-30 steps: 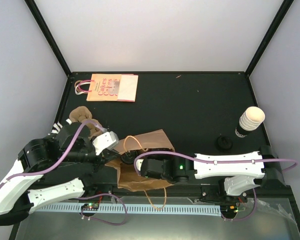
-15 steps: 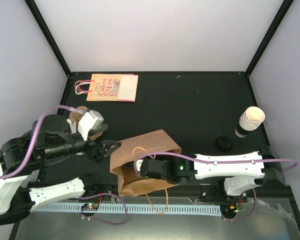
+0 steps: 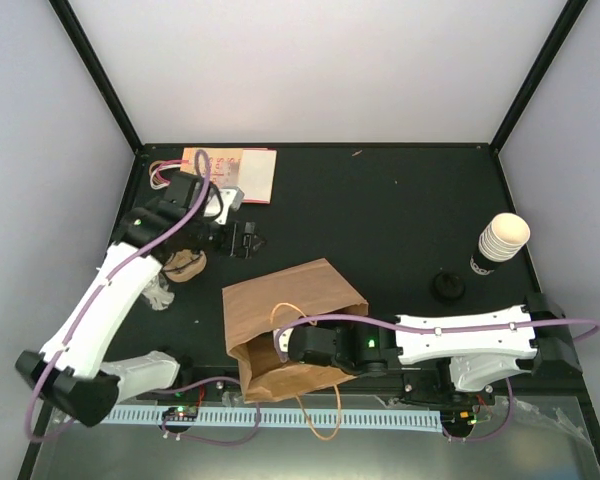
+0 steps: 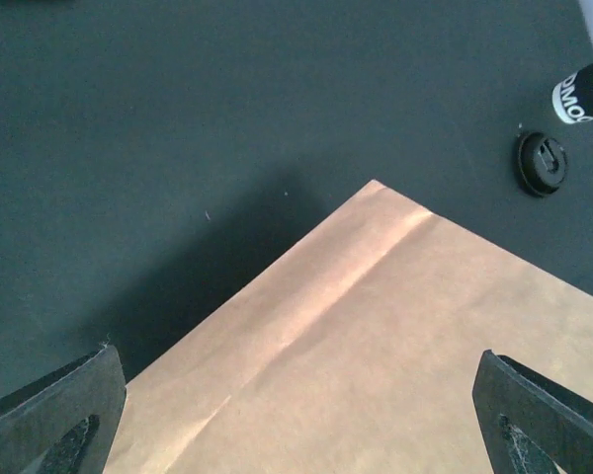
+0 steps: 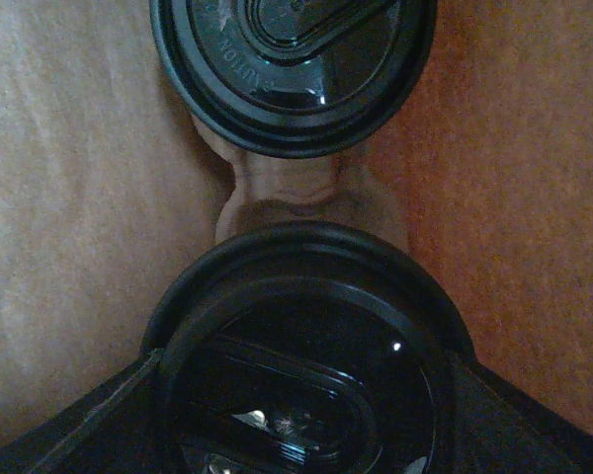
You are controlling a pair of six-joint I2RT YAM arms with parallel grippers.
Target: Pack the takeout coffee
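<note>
The brown paper bag (image 3: 295, 300) lies near the table's front, its mouth toward the arms. My right gripper (image 5: 301, 420) is deep inside it, shut on a takeout coffee whose black lid (image 5: 301, 380) fills the space between the fingers (image 5: 74, 430). A second black-lidded cup (image 5: 292, 64) sits just beyond it inside the bag. In the top view the right wrist (image 3: 315, 350) disappears into the bag's mouth. My left gripper (image 3: 244, 239) hovers behind the bag, wide open and holding nothing; its wrist view looks down on the bag's corner (image 4: 376, 336).
A stack of lidless cream cups (image 3: 502, 240) stands at the right, with a loose black lid (image 3: 448, 286) near it. Brown pulp trays (image 3: 185, 263) lie at the left. A flat orange printed bag (image 3: 225, 175) lies at the back left.
My left gripper opened, let go of the bag's edge and swung up and away to the back. The bag settled. The right gripper stayed inside the bag.
</note>
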